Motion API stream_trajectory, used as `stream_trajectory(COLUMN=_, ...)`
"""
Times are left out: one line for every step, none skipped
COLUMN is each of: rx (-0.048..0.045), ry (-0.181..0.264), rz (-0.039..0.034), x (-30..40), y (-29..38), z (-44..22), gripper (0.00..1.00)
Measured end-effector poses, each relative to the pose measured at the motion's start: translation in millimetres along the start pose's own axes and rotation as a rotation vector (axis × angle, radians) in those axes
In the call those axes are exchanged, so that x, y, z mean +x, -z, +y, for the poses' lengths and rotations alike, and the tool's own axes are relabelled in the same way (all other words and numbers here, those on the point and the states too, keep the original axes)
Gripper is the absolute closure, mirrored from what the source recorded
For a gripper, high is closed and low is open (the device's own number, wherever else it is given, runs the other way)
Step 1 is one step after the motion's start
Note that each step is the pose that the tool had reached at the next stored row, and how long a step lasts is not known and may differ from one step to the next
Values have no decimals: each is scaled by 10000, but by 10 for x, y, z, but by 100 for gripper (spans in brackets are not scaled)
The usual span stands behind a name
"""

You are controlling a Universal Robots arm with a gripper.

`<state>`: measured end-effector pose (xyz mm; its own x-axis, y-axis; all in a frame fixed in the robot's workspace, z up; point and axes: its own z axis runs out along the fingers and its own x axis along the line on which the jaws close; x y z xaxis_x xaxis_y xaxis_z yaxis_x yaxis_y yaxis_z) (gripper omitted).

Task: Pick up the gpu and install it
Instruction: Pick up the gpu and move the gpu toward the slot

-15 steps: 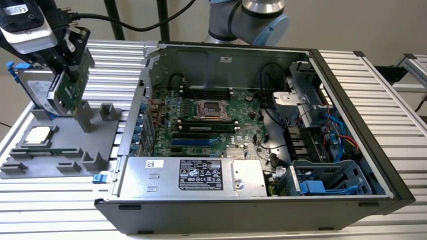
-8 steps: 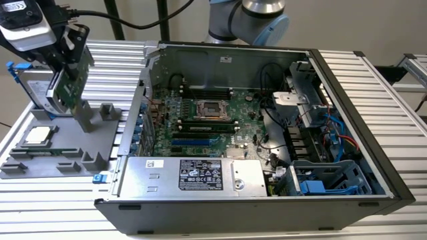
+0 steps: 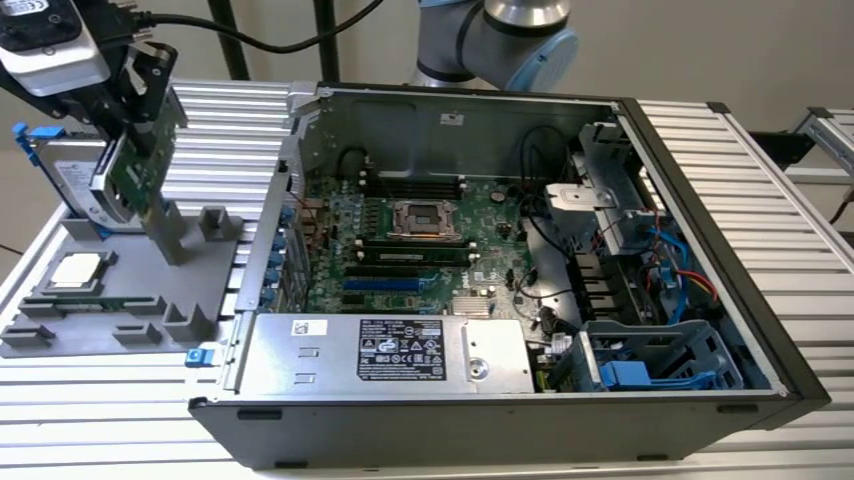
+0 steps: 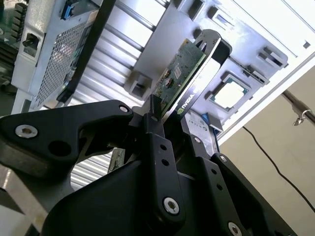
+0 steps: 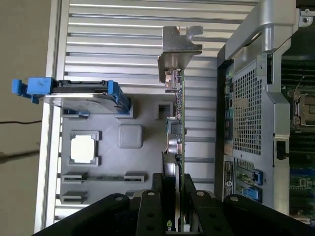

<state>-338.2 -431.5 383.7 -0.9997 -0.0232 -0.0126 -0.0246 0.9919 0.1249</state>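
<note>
Pickup done, I reckon: gripper (image 3: 134, 112) clamps the graphics card (image 3: 140, 172), tray (image 3: 134, 265) beneath it; seating demands square alignment.

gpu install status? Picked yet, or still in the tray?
Done: the pick. The gripper is shut on the gpu, jaws clamping it around its middle, with the card upright over the gray tray. In hand: the gpu, which is outside the open case, to the exterior view's left of it. Left: the install. The motherboard expansion slots look bare.
</note>
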Motion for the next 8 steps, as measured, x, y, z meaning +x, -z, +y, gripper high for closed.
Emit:
stream_trajectory(rx=-7, ry=0, rz=0, x=0, y=5, z=1, gripper=100)
stream_trajectory(rx=-12, ry=0, rz=0, x=0, y=11, z=1, gripper=100)
stream_trajectory(rx=-18, ry=0, rz=0, x=0, y=16, z=2, gripper=100)
stream_trajectory(rx=-24, ry=0, rz=-1, x=0, y=21, z=3, gripper=100)
stream_trajectory(rx=-30, ry=-1, rz=-1, x=0, y=26, z=4, gripper=100)
stream_trajectory(rx=-36, ry=0, rz=0, x=0, y=31, z=4, gripper=100)
stream_trajectory(rx=-41, ry=0, rz=-1, x=-1, y=35, z=4, gripper=100)
stream_trajectory(rx=-47, ry=0, rz=-1, x=-1, y=40, z=5, gripper=100)
